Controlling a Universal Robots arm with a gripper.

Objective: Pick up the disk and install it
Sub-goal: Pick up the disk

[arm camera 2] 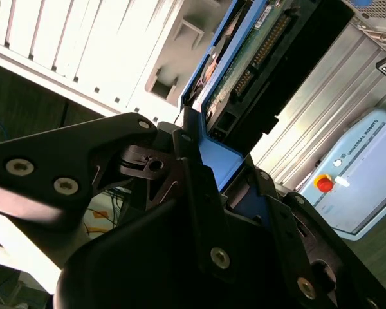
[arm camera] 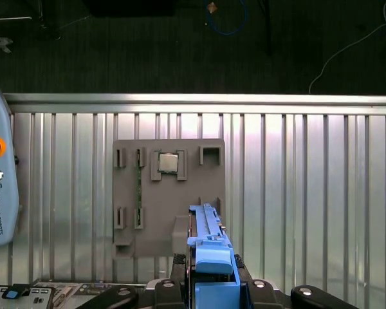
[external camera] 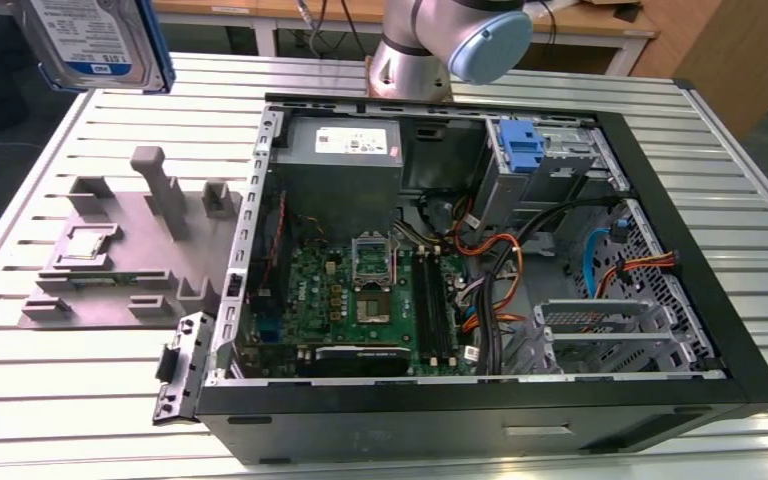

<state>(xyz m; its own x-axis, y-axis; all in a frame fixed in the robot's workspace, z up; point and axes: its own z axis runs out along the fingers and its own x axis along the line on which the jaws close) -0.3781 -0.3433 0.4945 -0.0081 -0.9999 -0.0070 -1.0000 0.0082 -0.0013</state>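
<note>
In the second wrist view the gripper (arm camera 2: pixel 219 153) is seen clamped on the disk (arm camera 2: pixel 244 64), gripped, it seems, by its blue-railed edges. The disk is held in the air, well above the grey holder (arm camera: pixel 167 193) and the slatted table (arm camera: pixel 309 193). Farther off, an open computer case (external camera: pixel 464 420) is laid on the table at the exterior view's right of the holder.

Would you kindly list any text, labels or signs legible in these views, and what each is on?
On the disk, gripped in the jaws: label print too small to read.
On the power supply: label too small to read.
On the pendant: a maker's name, left unquoted; no other sign is legible.
</note>
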